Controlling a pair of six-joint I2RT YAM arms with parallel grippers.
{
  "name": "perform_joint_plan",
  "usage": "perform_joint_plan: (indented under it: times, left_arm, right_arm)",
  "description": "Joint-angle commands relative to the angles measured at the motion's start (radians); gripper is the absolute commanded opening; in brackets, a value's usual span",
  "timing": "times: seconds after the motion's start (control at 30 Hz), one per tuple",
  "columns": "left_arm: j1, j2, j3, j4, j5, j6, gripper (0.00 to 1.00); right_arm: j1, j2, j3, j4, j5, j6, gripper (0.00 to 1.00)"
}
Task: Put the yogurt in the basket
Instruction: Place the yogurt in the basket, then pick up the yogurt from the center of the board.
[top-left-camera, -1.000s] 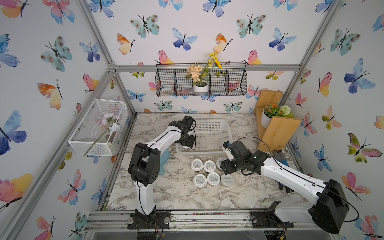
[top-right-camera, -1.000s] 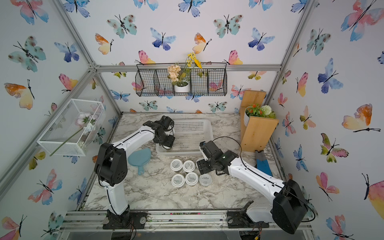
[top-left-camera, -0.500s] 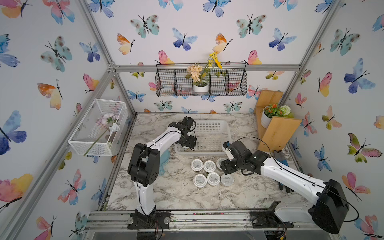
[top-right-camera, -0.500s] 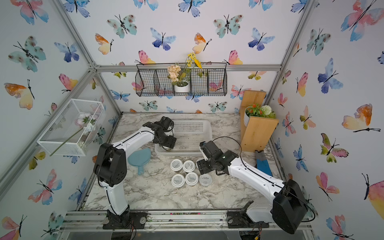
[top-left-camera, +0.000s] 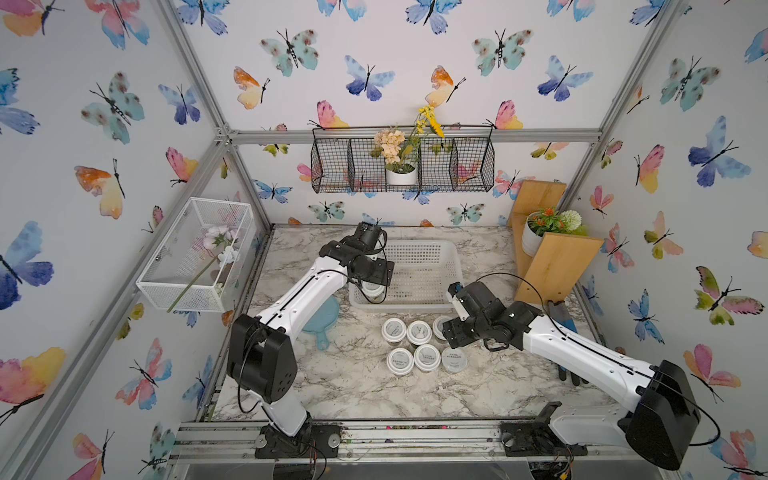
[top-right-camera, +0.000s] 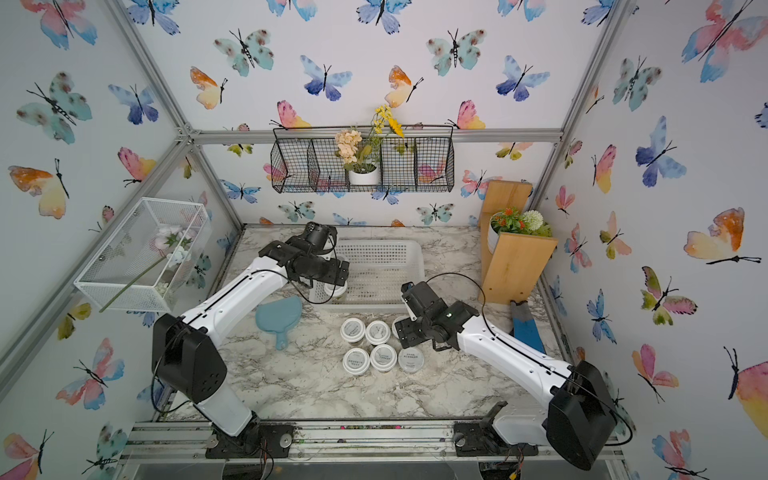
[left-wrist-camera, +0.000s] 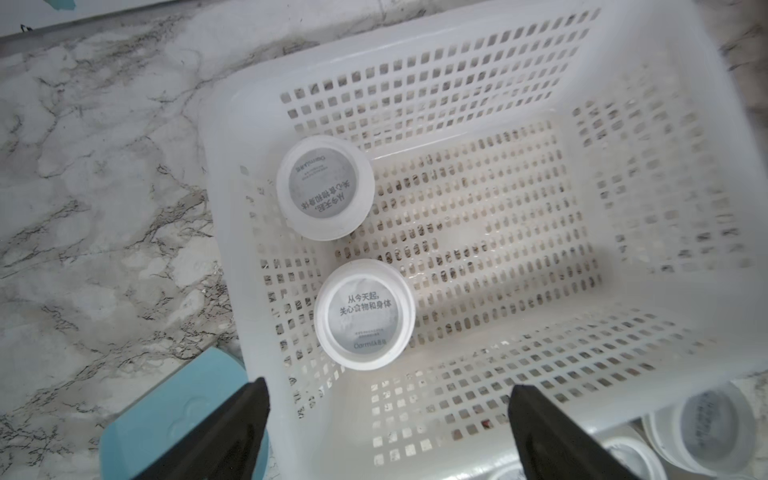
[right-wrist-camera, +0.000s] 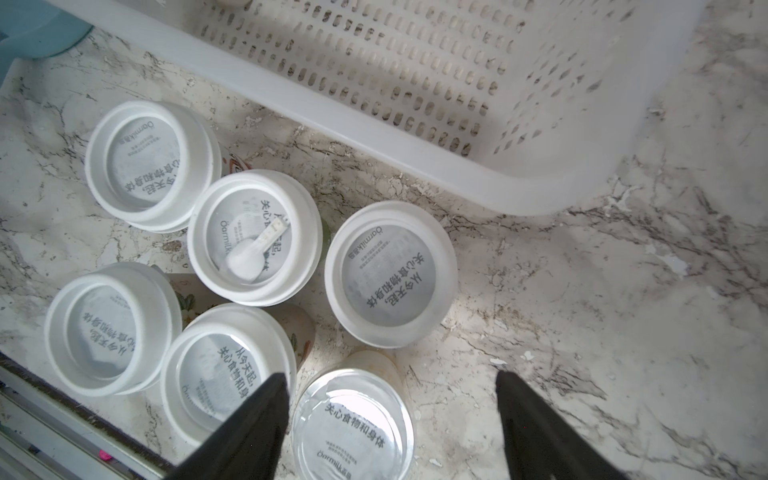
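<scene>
The white perforated basket (top-left-camera: 419, 266) stands mid-table in both top views (top-right-camera: 382, 266). Two yogurt cups (left-wrist-camera: 325, 187) (left-wrist-camera: 365, 313) stand inside it near one corner. My left gripper (left-wrist-camera: 389, 384) hangs open just above that corner (top-left-camera: 373, 286), holding nothing. Several more yogurt cups (top-left-camera: 393, 329) cluster on the marble in front of the basket. My right gripper (right-wrist-camera: 391, 375) is open above them (top-left-camera: 451, 332). The flat-lidded cup (right-wrist-camera: 353, 424) sits between its fingers, close to one of them. A white-rimmed cup (right-wrist-camera: 390, 274) lies just beyond.
A blue leaf-shaped dish (top-left-camera: 320, 316) lies left of the basket under the left arm. A wooden shelf with a plant pot (top-left-camera: 552, 257) stands at the right. A white mesh box (top-left-camera: 195, 253) and a black wire basket (top-left-camera: 403, 166) hang on the walls.
The left gripper's jaws have spread wide over the basket, leaving a cup standing inside. The right arm has barely moved.
</scene>
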Motion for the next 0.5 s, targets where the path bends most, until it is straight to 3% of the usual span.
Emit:
perform_joint_plan:
  times: [0.0,0.17,0.4,0.47]
  left_arm:
    - [-0.011,-0.132,-0.077,0.009,0.036,-0.062,0.95]
    - [-0.035,-0.275,-0.188,0.001,0.116,-0.1,0.91]
    - [-0.134,-0.435,-0.304,-0.064,0.075,-0.156,0.87]
    - [-0.157,-0.466,-0.333,-0.089,0.055,-0.177,0.9]
  right_arm:
    - [0.007,-0.065,-0.002,-0.012,0.053,0.018,0.82]
    - [0.008,-0.146,-0.004,-0.012,0.126,0.038,0.83]
    - [0.007,-0.197,-0.016,0.005,0.169,0.047,0.88]
    - [0.007,-0.2,-0.014,-0.002,0.182,0.053,0.9]
